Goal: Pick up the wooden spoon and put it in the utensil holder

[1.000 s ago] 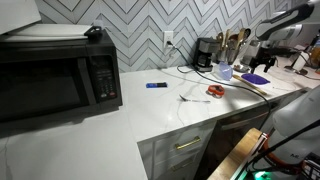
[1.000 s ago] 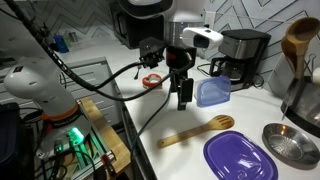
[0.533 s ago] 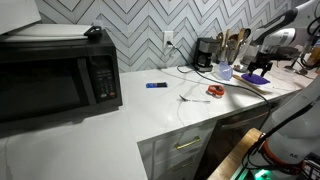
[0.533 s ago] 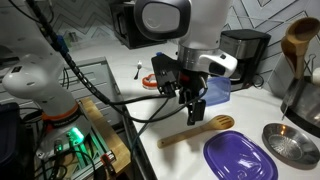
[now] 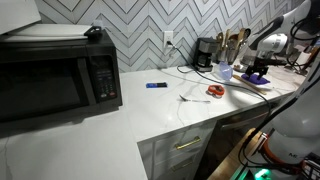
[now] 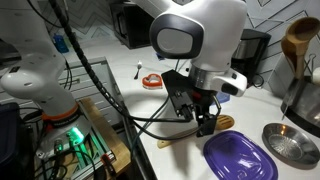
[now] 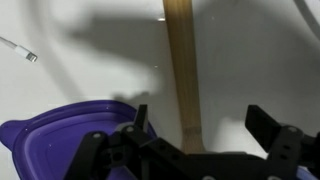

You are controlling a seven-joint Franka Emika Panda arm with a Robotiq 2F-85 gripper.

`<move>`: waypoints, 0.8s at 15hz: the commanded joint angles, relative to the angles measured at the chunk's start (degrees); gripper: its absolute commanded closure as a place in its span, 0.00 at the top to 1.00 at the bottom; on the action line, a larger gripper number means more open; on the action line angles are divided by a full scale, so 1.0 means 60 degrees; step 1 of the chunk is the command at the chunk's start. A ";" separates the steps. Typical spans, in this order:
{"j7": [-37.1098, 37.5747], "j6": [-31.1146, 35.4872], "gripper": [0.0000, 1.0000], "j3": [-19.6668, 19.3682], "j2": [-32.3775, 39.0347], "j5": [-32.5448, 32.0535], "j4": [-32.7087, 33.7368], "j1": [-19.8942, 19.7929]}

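Above the counter (image 7: 250,60), the end effector (image 7: 200,132) hangs with jaws wide apart astride the wooden spoon (image 7: 181,70).

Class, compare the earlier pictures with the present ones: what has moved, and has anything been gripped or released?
The tool came down to the spoon. It now straddles the handle, open, gripping nothing. The spoon, the purple dish and the holder have not moved.
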 commanded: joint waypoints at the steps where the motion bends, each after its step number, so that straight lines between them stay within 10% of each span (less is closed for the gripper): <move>1: -0.0773 0.0084 1.00 0.0392 0.0533 0.0468 0.0324 -0.0468; 4: -0.0863 0.0044 1.00 0.0604 0.0753 0.0494 0.0457 -0.0579; 12: -0.0827 0.0369 0.63 0.0931 0.1108 0.0558 0.0693 -0.0803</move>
